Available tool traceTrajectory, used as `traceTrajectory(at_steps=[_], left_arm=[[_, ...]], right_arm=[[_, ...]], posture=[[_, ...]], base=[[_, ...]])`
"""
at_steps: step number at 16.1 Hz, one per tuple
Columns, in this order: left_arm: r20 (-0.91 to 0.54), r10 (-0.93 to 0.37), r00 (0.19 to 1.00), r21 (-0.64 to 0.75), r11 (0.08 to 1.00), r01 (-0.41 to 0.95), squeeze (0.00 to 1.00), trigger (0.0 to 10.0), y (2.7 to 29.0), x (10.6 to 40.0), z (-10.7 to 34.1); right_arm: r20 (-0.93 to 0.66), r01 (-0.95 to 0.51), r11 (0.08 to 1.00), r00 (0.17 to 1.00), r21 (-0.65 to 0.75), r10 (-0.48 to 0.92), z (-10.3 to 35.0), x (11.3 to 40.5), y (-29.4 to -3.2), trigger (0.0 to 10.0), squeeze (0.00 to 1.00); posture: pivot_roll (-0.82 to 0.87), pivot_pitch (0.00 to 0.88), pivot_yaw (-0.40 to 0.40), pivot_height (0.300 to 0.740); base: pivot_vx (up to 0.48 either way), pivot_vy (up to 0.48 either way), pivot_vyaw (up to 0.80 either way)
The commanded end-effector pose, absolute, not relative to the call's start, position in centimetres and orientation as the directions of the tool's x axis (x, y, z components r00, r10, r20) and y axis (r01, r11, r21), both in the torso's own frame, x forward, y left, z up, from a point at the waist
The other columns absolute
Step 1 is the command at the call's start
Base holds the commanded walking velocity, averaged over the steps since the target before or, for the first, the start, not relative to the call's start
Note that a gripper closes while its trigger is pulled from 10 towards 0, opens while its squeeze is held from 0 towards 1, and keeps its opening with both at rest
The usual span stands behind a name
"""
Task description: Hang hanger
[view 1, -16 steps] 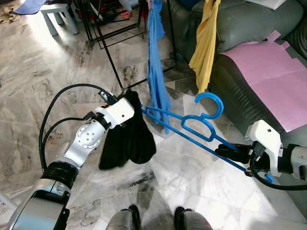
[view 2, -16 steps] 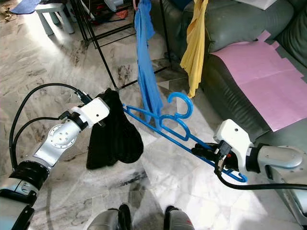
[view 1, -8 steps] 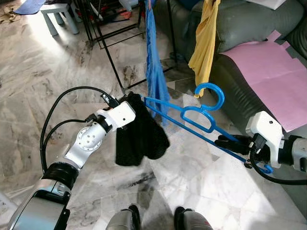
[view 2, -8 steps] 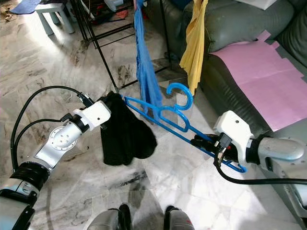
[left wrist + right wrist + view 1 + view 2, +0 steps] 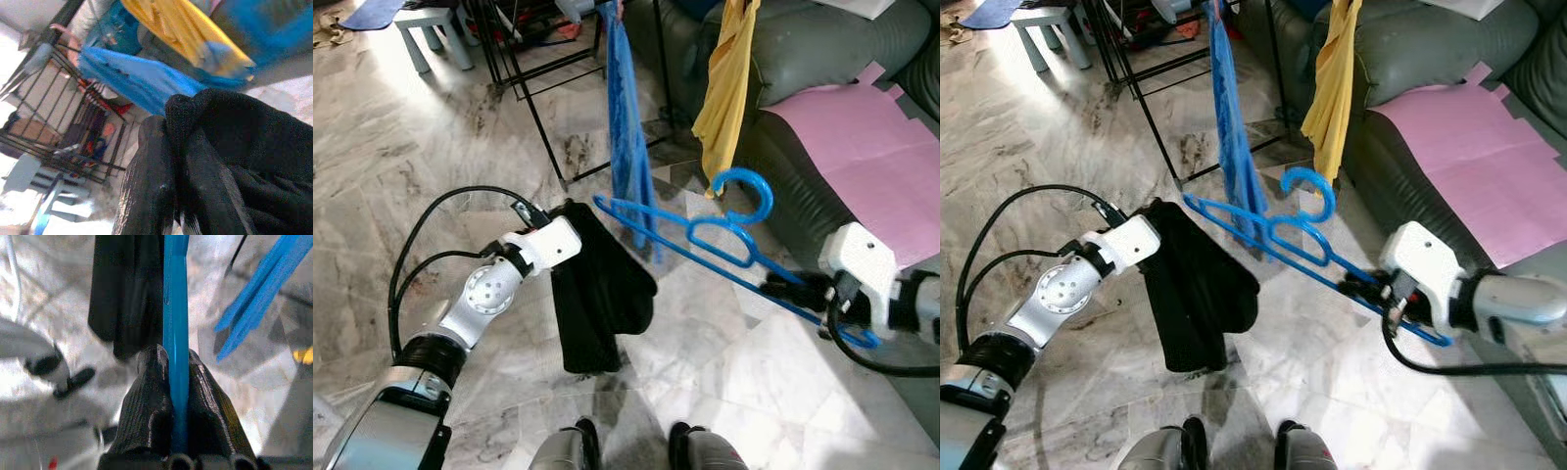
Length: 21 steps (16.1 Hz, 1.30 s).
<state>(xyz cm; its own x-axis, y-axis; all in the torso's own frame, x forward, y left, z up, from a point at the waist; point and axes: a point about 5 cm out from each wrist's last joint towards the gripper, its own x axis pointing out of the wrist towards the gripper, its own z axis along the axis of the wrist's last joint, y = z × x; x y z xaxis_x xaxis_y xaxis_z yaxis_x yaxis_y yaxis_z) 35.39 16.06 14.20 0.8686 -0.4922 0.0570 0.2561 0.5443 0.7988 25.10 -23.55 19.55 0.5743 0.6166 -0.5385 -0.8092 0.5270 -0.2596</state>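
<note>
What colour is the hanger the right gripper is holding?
Blue; the hanger shows best in the left eye view.

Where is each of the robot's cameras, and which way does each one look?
Left eye view: on the head, looking forward and down at the marble floor; both silver arms and the feet show.
Right eye view: beside it, the same scene: the blue plastic hanger, the black cloth, the grey sofa.
Left wrist view: on the left wrist, looking along the left gripper, shut on the black cloth.
Right wrist view: on the right wrist, looking along the right gripper, shut on the hanger.
Both wrist views share the black cloth.
</note>
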Motion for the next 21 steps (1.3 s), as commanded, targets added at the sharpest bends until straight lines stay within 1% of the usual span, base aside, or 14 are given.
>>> traceTrajectory(at_steps=[1,2,4,5,7,8,12,13,17,19,21], left_arm=[[0.108,-0.468,0.877,0.802,0.562,0.201,0.00,10.0,16.6,35.9,15.5],[0.117,-0.465,0.878,0.802,0.565,0.192,0.00,10.0,16.6,35.9,15.6],[0.172,-0.452,0.875,0.790,0.594,0.152,0.00,10.0,16.6,36.3,16.9],[0.191,-0.461,0.866,0.782,0.605,0.150,0.00,10.0,16.5,36.3,17.4],[0.230,-0.486,0.843,0.766,0.625,0.151,0.00,10.0,16.3,36.1,18.1],[0.212,-0.523,0.826,0.775,0.605,0.184,0.00,10.0,16.1,35.9,18.0],[0.181,-0.497,0.849,0.782,0.596,0.182,0.00,10.0,17.2,35.9,17.4],[0.180,-0.498,0.848,0.784,0.594,0.182,0.00,10.0,17.2,35.8,17.4],[0.222,-0.540,0.812,0.775,0.603,0.190,0.00,10.0,16.3,35.7,18.5],[0.216,-0.567,0.795,0.792,0.578,0.197,0.00,10.0,16.0,35.5,18.6],[0.195,-0.540,0.819,0.795,0.576,0.190,0.00,10.0,16.6,35.6,18.1]], right_arm=[[-0.584,-0.837,0.496,0.528,-0.233,0.616,18.5,24.5,-23.5,10.0,0.00],[-0.591,-0.841,0.494,0.519,-0.222,0.617,18.2,24.4,-23.5,10.0,0.00],[-0.663,-0.864,0.474,0.457,-0.171,0.593,16.0,23.4,-23.7,10.0,0.00],[-0.677,-0.861,0.479,0.456,-0.171,0.578,15.4,23.3,-23.9,10.0,0.00],[-0.676,-0.855,0.494,0.459,-0.159,0.577,14.9,23.3,-24.2,10.0,0.00],[-0.679,-0.838,0.515,0.485,-0.180,0.551,14.5,23.6,-24.6,10.0,0.00],[-0.705,-0.823,0.518,0.511,-0.235,0.492,14.6,23.9,-26.1,10.0,0.00],[-0.704,-0.811,0.525,0.530,-0.259,0.472,14.9,24.1,-26.6,10.0,0.00],[-0.704,-0.809,0.527,0.534,-0.263,0.469,14.3,24.1,-26.7,10.0,0.00],[-0.700,-0.812,0.518,0.535,-0.270,0.473,14.2,24.2,-26.5,10.0,0.00],[-0.681,-0.817,0.514,0.533,-0.260,0.503,15.1,24.4,-26.4,10.0,0.00]], posture=[[-0.14,0.209,0.057,0.740],[-0.14,0.209,0.057,0.740],[-0.13,0.209,0.058,0.740],[-0.13,0.209,0.058,0.740],[-0.13,0.209,0.059,0.740],[-0.12,0.207,0.059,0.740],[-0.12,0.209,0.061,0.740],[-0.13,0.208,0.061,0.740],[-0.12,0.210,0.061,0.740],[-0.12,0.210,0.061,0.740],[-0.12,0.212,0.060,0.740]], base=[[0.000,0.000,0.00],[0.000,0.000,0.00],[0.000,0.000,0.00],[0.000,0.000,0.00],[0.000,0.000,0.00],[0.000,0.000,0.00],[0.000,0.000,0.00],[0.000,0.000,0.00],[0.000,0.000,0.00],[0.000,0.000,0.00],[0.000,0.000,0.00]])
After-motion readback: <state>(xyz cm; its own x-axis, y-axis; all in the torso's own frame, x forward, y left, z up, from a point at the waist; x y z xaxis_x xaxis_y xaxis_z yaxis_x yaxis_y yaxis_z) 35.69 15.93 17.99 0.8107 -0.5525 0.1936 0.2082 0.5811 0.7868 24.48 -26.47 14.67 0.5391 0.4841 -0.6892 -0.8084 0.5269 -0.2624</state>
